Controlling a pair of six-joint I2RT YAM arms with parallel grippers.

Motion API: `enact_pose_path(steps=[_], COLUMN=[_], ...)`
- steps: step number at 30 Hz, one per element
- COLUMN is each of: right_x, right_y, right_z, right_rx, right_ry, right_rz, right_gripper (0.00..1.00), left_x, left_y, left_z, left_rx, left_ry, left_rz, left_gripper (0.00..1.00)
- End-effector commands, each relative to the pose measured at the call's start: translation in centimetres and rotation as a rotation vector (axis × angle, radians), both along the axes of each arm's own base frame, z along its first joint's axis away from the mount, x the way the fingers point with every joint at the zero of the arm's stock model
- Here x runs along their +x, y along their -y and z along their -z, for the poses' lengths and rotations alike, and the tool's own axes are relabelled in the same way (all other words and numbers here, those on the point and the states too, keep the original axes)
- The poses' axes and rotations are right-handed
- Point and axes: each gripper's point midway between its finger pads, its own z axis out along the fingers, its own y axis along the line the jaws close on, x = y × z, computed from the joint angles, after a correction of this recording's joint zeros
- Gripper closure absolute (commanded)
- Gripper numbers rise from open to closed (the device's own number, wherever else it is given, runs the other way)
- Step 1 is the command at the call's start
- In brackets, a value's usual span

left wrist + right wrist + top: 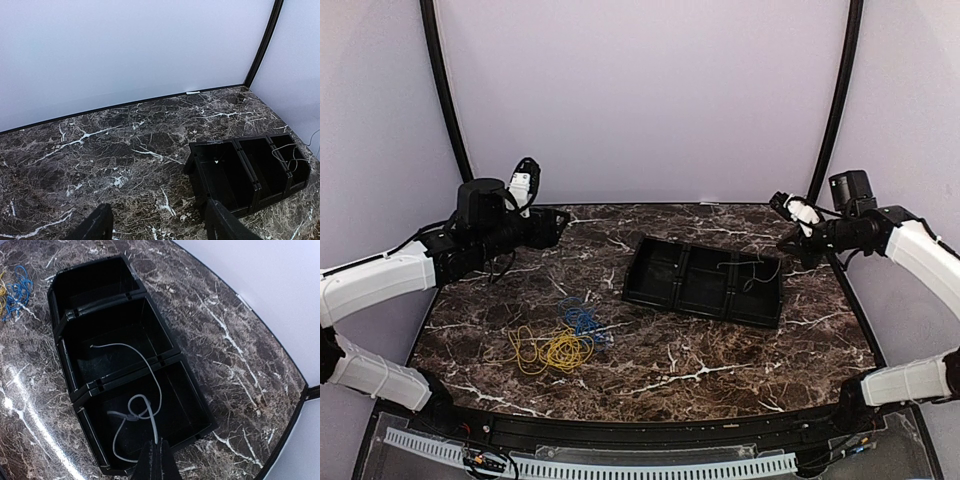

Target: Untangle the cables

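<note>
My left arm is raised over the far left of the table (720, 365), and the left gripper (157, 227) is spread wide, holding nothing. My right arm reaches in high from the far right. The right gripper (155, 456) is clenched on a strand of the grey cable (159, 385), which loops in the right compartment of the black tray (64, 322) and trails over the divider into the middle one. The yellow cable (556, 351) and blue cable (581, 318) lie in loose, touching coils at the near left.
</note>
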Motion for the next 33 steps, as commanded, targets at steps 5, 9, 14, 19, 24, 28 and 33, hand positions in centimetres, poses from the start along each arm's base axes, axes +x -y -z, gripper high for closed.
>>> enact_pose_path(steps=[5,9,14,19,24,28,33], right_x=[1.3,1.1,0.5,-0.3,-0.5,-0.1,0.4], right_y=[0.3,0.1,0.6,1.7,2.3,2.1,1.9], right_z=[4.2,0.4,-3.6,-2.3,-0.8,-0.1,1.7], right_rx=[-0.048,-0.011,0.012,-0.044,-0.087,-0.093,-0.105], right_ry=[-0.097,-0.021,0.103,0.073,0.064,0.041,-0.004], right_rz=[0.014,0.009,0.033,0.061,0.063,0.056,0.041], right_gripper=[1.00,1.00,1.00,1.00,1.00,1.00,1.00], left_x=[-0.3,-0.3,-0.2,-0.2,-0.2,-0.3,-0.3], left_y=[-0.3,-0.1,-0.1,0.0,0.0,-0.1,-0.1], left_z=[-1.1,-1.0,-0.8,-0.7,-0.8,-0.8,-1.0], left_rx=[-0.017,-0.019,-0.016,-0.015,-0.016,-0.016,-0.020], left_ry=[0.033,0.030,0.025,0.022,0.024,0.024,0.026], left_rz=[0.007,0.013,0.017,0.019,0.020,0.016,0.020], left_gripper=[0.34,0.34,0.34,0.34,0.34,0.34,0.34])
